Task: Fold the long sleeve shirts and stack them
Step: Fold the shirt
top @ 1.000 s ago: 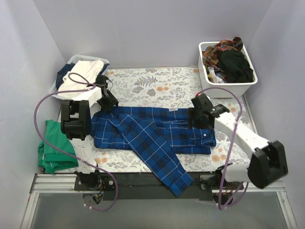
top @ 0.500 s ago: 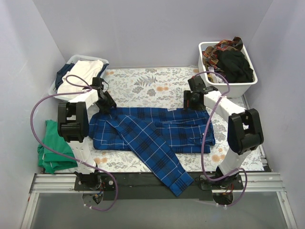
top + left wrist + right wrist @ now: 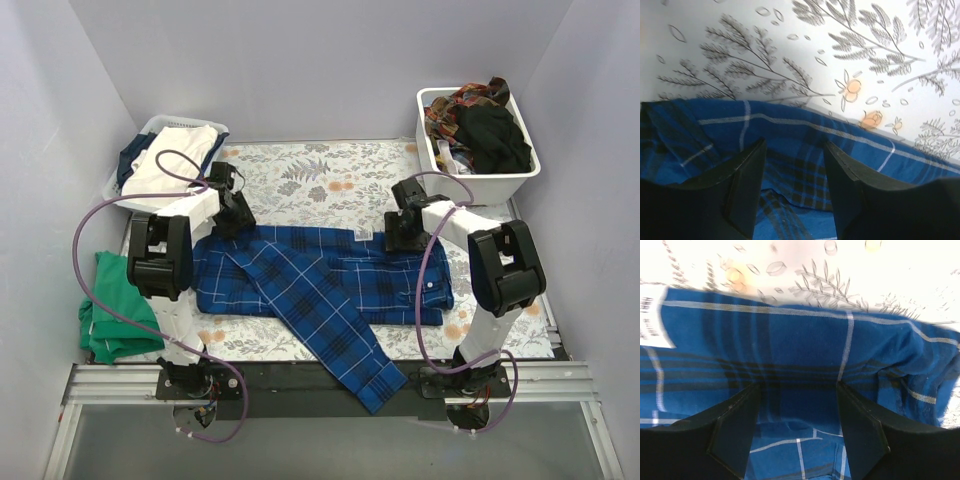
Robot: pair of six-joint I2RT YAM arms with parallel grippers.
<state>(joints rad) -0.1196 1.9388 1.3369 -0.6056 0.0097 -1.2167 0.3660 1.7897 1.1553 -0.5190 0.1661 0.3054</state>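
A dark blue plaid long sleeve shirt [image 3: 330,275] lies spread flat on the floral table cloth [image 3: 320,180], with one sleeve running diagonally toward the near edge. My left gripper [image 3: 240,222] hangs low over the shirt's far left edge. In the left wrist view it is open [image 3: 794,150], its jaws apart above the plaid cloth [image 3: 790,125] just inside the hem. My right gripper [image 3: 402,238] stands over the far right edge. It too is open [image 3: 799,390], with the cloth [image 3: 790,340] below it and a white label [image 3: 652,315] off to its left.
A white basket [image 3: 170,150] with folded clothes sits at the back left. A white bin [image 3: 480,130] heaped with dark and patterned garments sits at the back right. A green folded garment [image 3: 115,310] lies at the left edge. A metal rail [image 3: 320,385] runs along the front.
My right arm has swung in from the right, and its gripper has gone out to the far edge and come back down onto the shirt's hem. My left gripper shifted slightly right.
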